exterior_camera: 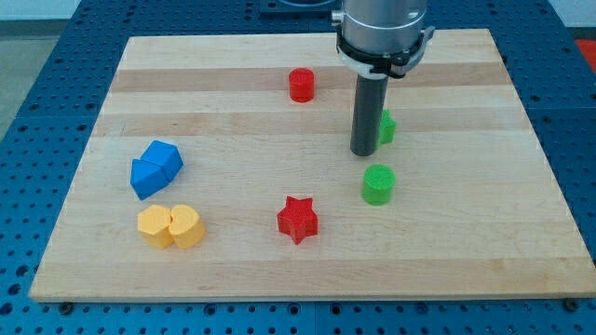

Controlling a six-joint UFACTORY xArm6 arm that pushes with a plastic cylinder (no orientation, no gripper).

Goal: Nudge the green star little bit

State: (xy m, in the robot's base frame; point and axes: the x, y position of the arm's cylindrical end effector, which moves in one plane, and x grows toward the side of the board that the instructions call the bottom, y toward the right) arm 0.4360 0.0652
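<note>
The green star lies right of the board's middle, mostly hidden behind my rod; only its right part shows. My tip rests on the board just to the star's left and a little below it, close to or touching it. A green cylinder stands just below the tip, to its right.
A red cylinder stands toward the view's top, left of the rod. A red star lies at the lower middle. Two blue blocks sit together at the left, with two yellow blocks below them. The wooden board ends at all four sides.
</note>
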